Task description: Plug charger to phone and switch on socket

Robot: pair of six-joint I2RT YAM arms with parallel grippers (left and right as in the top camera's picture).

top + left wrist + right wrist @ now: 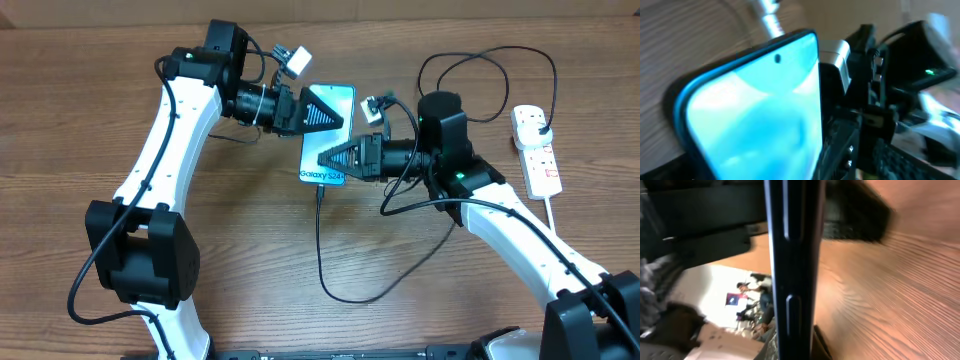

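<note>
Right gripper (322, 160) over phone (316, 140) — charger (320, 240) tip at its short edge

Wood table (100, 60), my workspace: socket (535, 150) lies at R edge, charger (319, 240) loops across the mid.

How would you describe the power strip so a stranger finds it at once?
Look at the right side of the wooden table, beyond the right arm. The power strip lies there: long, white, with red switches, unlike the thin black cable.

Robot lab (arms (170, 130) on wooden table (250, 250)).
</note>
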